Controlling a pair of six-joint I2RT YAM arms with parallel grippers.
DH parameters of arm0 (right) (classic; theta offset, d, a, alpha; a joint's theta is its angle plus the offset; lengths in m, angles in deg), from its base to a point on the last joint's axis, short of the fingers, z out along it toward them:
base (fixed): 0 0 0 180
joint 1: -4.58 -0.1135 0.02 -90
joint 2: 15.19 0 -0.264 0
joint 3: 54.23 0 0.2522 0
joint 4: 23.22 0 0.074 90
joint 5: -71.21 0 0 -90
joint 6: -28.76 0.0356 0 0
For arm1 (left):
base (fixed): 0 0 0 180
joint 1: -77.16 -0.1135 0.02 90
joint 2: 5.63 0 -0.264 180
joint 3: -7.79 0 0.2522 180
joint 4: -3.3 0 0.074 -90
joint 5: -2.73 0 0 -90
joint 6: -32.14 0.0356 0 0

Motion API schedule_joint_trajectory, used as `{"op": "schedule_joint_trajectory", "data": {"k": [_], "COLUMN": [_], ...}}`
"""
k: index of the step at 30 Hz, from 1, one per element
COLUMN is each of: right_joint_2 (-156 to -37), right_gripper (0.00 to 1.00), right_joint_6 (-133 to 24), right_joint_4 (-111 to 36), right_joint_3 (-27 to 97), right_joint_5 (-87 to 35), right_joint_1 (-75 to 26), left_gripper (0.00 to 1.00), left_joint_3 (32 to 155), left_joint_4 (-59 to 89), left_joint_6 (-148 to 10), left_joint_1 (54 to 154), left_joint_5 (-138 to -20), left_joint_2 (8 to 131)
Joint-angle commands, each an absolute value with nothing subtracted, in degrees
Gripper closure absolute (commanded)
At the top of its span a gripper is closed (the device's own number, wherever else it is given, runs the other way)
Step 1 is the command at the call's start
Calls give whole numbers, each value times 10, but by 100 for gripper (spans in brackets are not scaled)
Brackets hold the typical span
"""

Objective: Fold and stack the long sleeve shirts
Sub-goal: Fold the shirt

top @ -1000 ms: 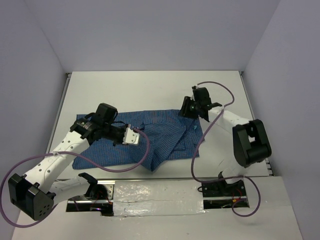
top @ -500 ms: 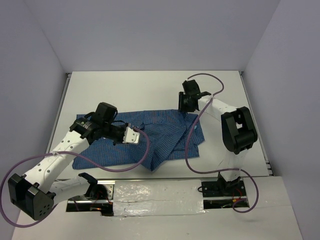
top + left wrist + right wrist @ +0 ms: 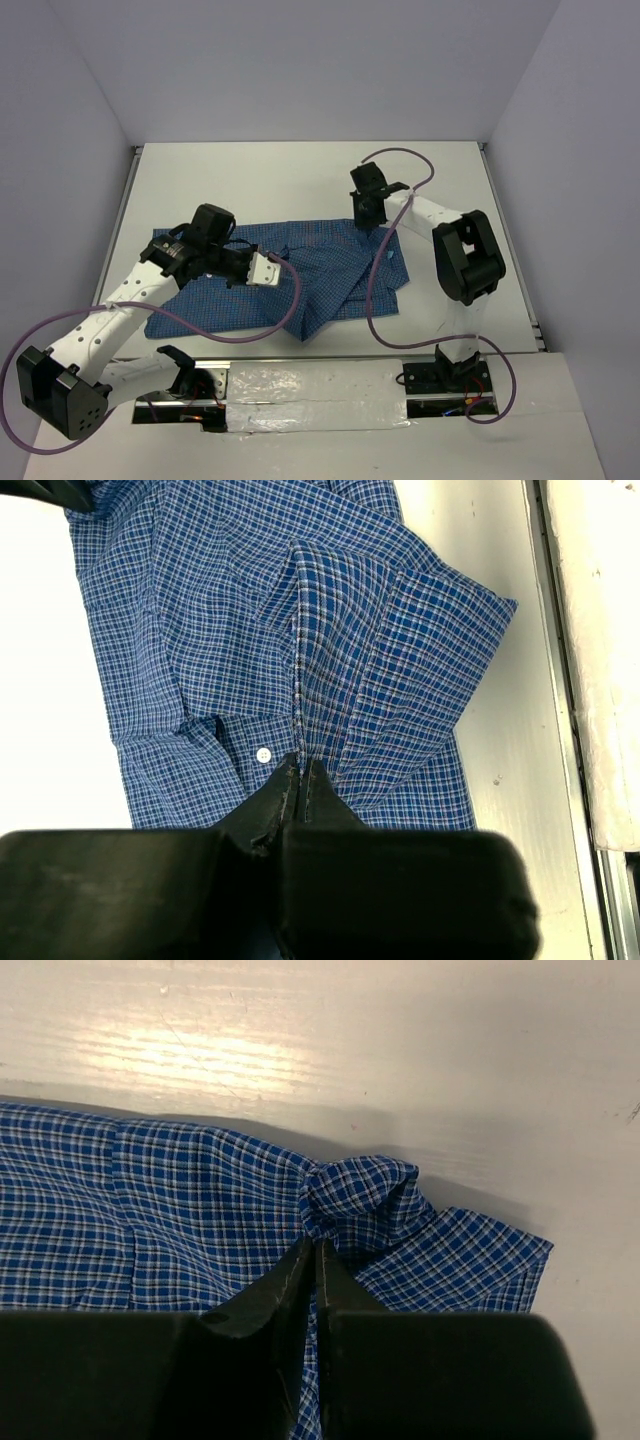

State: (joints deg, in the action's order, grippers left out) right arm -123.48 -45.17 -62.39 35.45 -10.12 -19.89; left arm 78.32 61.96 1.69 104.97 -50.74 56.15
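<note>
The blue checked long sleeve shirt [image 3: 330, 265] lies crumpled across the middle of the white table [image 3: 280, 180]. My left gripper [image 3: 270, 270] is over its middle. In the left wrist view it [image 3: 300, 765] is shut on a raised stitched fold of the shirt [image 3: 210, 610], beside a small white button [image 3: 263, 754]. My right gripper [image 3: 367, 218] is at the shirt's far right edge. In the right wrist view it [image 3: 313, 1247] is shut on a bunched knot of the shirt [image 3: 355, 1188], with bare table beyond.
Purple cables [image 3: 290, 310] loop from both wrists, and the left one drapes over the shirt. A taped strip [image 3: 320, 385] and the arm bases run along the near edge. Grey walls stand close on three sides. Bare table [image 3: 400, 1050] lies beyond the shirt.
My right gripper has moved left and down onto the shirt's far edge, closing on the cloth. My left arm has stayed put.
</note>
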Motion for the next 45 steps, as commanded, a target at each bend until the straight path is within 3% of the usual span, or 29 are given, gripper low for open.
{"op": "schedule_joint_trajectory", "data": {"k": [1,3,5,9,20,22,24,30,37,39,40,43,44,45], "right_joint_2": [-1242,-1251,-1254,-1240,-1194,-1205,-1207,-1180,-1144,-1148,-1149,-1156,-1159,-1162], "right_gripper": [89,90,100,100,100,95,83,79,60,55,54,54,54,53], "right_joint_6": [-461,-466,-467,-451,-354,-360,-362,-342,-399,-415,-422,-414,-409,-407], "right_joint_4": [-633,-640,-639,-624,-524,-526,-523,-526,-530,-526,-525,-526,-528,-528], "right_joint_3": [398,407,406,385,269,271,271,257,279,290,291,294,296,296], "right_joint_5": [-85,-84,-83,-103,-307,-316,-333,-280,-249,-254,-253,-245,-243,-242], "right_joint_1": [-193,-189,-184,-165,-50,-50,-49,-27,-36,-45,-53,-60,-60,-60], "left_gripper": [100,100,100,100,100,100,100,100,100,86,65,27,5,1], "left_joint_3": [797,796,797,797,797,797,801,813,806,803,802,803,807,810], "left_joint_4": [612,610,609,617,634,636,636,650,630,650,664,727,737,742], "left_joint_6": [12,10,12,17,36,38,39,45,20,50,81,128,137,136], "left_joint_1": [1052,1052,1052,1052,1051,1051,1051,1051,1052,1052,1052,1055,1056,1056], "left_joint_5": [-498,-499,-504,-506,-494,-493,-490,-485,-469,-460,-447,-433,-433,-437], "left_joint_2": [554,551,550,545,536,536,537,536,534,536,537,536,535,534]}}
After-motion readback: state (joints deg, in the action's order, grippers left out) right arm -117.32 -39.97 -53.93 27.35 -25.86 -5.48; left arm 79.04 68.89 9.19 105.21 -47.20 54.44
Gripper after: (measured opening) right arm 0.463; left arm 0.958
